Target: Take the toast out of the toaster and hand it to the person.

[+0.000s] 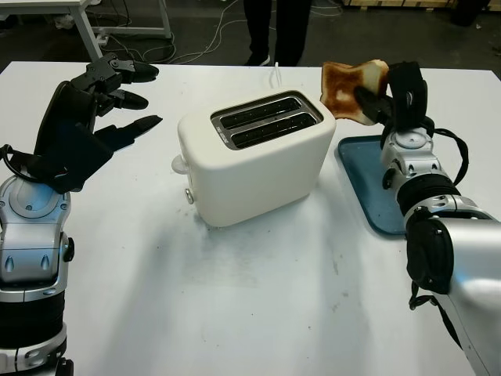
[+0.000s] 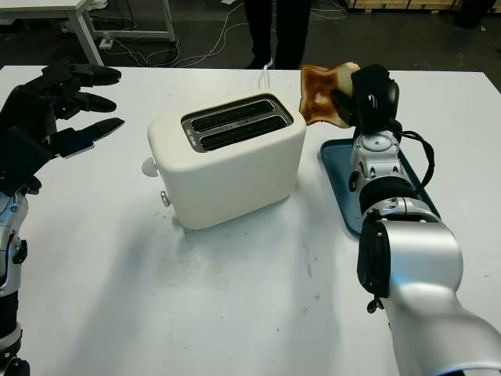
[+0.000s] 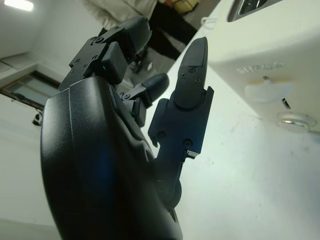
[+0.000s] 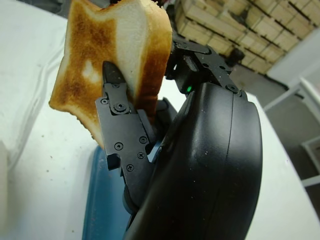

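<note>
Gripping toast [image 1: 352, 90], right hand [image 1: 391, 98] hovers above tray [image 1: 368, 188]; left hand [image 1: 102, 110] open beside toaster [image 1: 254, 157].

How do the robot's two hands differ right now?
The right hand is shut on the toast, raised past the toaster above the blue tray. The left hand is open, holding nothing, left of the toaster. Both are black and off the table.

Black three-finger right hand [image 4: 145, 100] grips a browned slice of toast [image 4: 112, 50] upright, above a blue flat tray [image 4: 102, 210] on the white table [image 4: 45, 165].
</note>
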Controlling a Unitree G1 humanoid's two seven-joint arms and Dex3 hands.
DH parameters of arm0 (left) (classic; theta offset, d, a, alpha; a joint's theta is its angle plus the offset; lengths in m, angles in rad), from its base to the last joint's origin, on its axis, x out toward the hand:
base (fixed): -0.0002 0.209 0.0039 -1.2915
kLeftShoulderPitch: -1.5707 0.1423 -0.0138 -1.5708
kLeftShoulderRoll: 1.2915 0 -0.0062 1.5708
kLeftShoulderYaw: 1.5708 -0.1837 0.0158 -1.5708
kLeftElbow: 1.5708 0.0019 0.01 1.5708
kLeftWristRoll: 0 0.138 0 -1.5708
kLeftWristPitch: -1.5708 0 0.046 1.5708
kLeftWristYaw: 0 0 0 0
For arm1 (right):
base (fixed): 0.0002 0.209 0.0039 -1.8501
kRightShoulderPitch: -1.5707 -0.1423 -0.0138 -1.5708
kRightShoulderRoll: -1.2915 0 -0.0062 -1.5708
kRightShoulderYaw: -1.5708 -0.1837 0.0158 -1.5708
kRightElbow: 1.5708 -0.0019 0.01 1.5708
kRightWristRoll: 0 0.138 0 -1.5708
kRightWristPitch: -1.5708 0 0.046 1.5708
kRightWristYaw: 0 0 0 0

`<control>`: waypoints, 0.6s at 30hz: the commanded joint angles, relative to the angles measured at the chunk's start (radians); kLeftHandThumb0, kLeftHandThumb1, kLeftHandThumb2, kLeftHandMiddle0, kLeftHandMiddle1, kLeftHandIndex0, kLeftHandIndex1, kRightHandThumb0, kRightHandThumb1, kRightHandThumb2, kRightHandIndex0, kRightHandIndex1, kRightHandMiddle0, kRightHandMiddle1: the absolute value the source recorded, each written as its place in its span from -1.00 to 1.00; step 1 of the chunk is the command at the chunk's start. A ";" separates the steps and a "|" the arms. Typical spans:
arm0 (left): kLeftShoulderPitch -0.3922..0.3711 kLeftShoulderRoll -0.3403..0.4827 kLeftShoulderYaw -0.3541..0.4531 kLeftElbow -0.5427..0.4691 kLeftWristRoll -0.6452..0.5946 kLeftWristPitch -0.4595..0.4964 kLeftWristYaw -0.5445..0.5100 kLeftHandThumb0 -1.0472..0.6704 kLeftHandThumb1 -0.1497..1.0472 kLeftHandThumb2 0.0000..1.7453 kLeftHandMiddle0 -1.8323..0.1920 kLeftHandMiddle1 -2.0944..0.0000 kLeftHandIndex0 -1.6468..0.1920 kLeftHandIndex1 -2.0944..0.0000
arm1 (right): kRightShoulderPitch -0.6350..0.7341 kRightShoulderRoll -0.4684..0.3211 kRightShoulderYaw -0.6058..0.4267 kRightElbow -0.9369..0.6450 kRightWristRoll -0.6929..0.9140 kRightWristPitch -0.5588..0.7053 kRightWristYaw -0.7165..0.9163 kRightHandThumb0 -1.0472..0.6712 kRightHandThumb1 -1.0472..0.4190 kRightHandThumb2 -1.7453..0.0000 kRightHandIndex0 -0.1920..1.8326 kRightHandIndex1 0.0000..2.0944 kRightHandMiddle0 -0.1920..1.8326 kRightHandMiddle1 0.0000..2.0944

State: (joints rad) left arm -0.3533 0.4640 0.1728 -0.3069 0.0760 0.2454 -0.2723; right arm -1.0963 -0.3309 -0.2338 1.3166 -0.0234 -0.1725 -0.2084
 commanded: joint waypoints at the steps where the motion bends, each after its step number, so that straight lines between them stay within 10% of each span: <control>1: 0.010 0.012 0.000 -0.006 0.006 -0.007 0.004 -0.13 0.78 -0.92 0.52 0.02 0.43 0.34 | -0.022 0.007 -0.013 0.004 0.011 -0.008 -0.008 0.13 -0.83 0.79 0.02 0.67 -0.33 0.67; 11: 0.009 0.001 0.004 0.000 -0.010 -0.014 0.004 -0.14 0.78 -0.92 0.51 0.01 0.43 0.34 | -0.035 0.011 -0.028 -0.007 0.028 -0.020 -0.017 0.26 -0.83 0.67 -0.05 0.67 -0.50 0.42; 18: 0.013 0.009 0.000 -0.006 0.003 -0.007 0.004 -0.14 0.79 -0.92 0.51 0.01 0.43 0.34 | -0.034 0.006 -0.030 -0.007 0.022 -0.039 -0.015 0.28 -0.83 0.66 -0.06 0.67 -0.45 0.66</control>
State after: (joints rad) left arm -0.3526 0.4641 0.1733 -0.3068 0.0760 0.2448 -0.2723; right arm -1.1090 -0.3284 -0.2604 1.3162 -0.0074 -0.1832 -0.2228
